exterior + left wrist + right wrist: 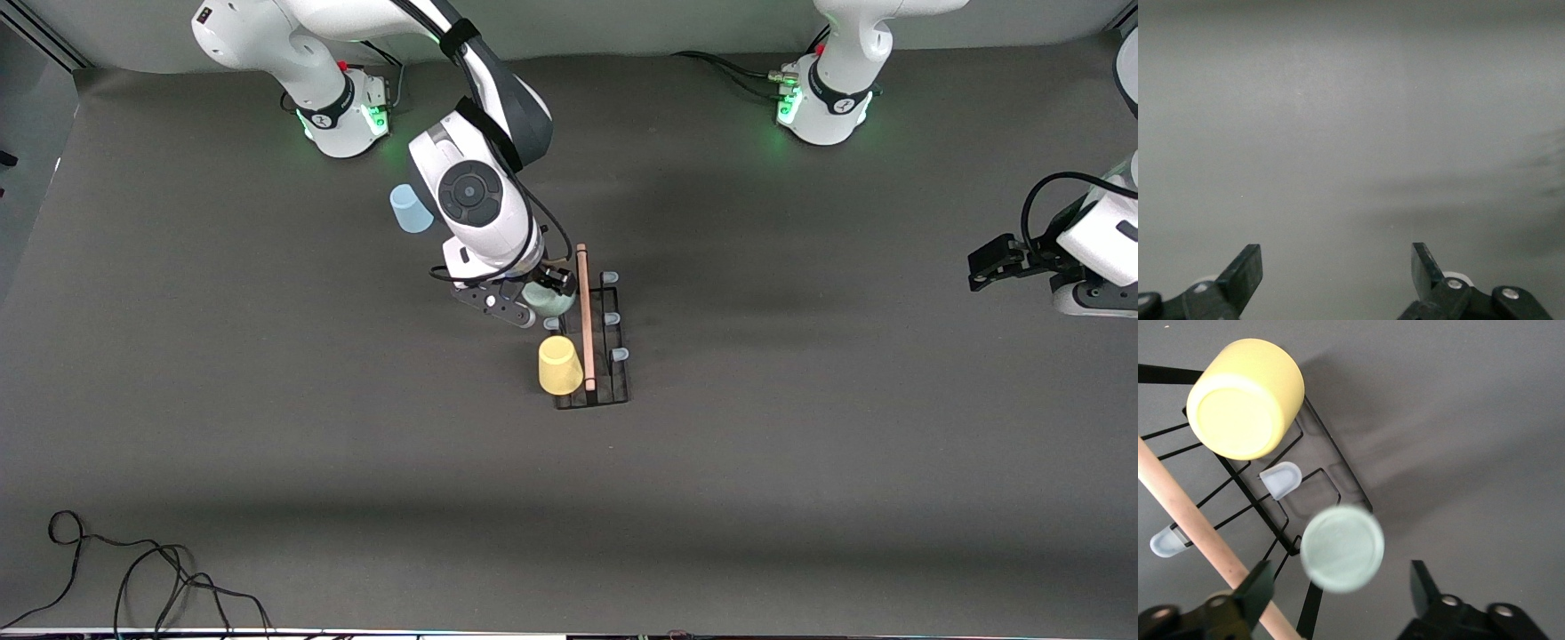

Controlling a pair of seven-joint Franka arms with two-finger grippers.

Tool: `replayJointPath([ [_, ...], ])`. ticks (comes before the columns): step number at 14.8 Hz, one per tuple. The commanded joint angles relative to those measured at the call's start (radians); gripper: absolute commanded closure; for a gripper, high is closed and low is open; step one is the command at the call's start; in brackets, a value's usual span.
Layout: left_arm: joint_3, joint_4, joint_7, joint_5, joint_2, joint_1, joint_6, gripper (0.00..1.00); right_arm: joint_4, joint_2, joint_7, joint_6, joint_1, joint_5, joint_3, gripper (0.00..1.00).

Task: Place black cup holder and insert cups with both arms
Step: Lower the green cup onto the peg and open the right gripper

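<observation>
Yellow plastic tumbler (560, 364): upside down on a peg of the rack, at the rack's end nearest the front camera, on the side toward the right arm's end of the worktop; its flat base shows in the right wrist view (1238, 410).
Black wire cup holder (607, 378): stands on the grey worktop (267, 400) near its middle; a light wooden rod handle (584, 316) runs along its top; three pale-tipped pegs on the side toward the left arm's end stand bare, one at (620, 355); another bare peg (1280, 480) shows between the two seated tumblers.
Pale grey-green plastic tumbler (548, 300): upside down on a peg, farther from the front camera than the yellow one, same side of the rod; round base visible (1342, 549).
Right pincer (524, 302): at the grey-green tumbler; fingers spread apart on either side of it, one finger (1257, 590) by the rod, not clamped.
Light blue plastic tumbler (410, 209): upside down on the worktop, apart from the rack, toward the right arm's base.
Left pincer (989, 263): waits over the worktop's edge at the left arm's end; fingers (1245, 273) spread wide, holding nothing.
</observation>
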Motion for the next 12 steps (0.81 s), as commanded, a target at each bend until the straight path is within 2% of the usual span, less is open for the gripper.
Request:
replayJointPath([
  [1, 0.002, 0.019, 0.016, 0.011, 0.006, 0.0, -0.004, 0.01, 0.055, 0.008, 0.008, -0.023, 0.002, 0.016, -0.011, 0.0],
  [5, 0.002, 0.019, 0.016, 0.011, 0.006, 0.0, -0.001, 0.01, 0.076, -0.012, -0.007, -0.064, -0.015, 0.012, -0.022, 0.0],
  [8, 0.002, 0.019, 0.016, 0.011, 0.006, 0.0, -0.002, 0.01, 0.18, -0.037, -0.122, -0.256, -0.09, -0.002, -0.048, 0.0],
  [10, 0.002, 0.019, 0.016, 0.011, 0.006, -0.001, -0.002, 0.01, 0.24, -0.06, -0.238, -0.373, -0.124, -0.002, -0.113, 0.0],
  [12, 0.002, 0.019, 0.016, 0.011, 0.006, -0.001, -0.002, 0.01, 0.256, -0.093, -0.358, -0.434, -0.124, -0.005, -0.218, 0.0],
])
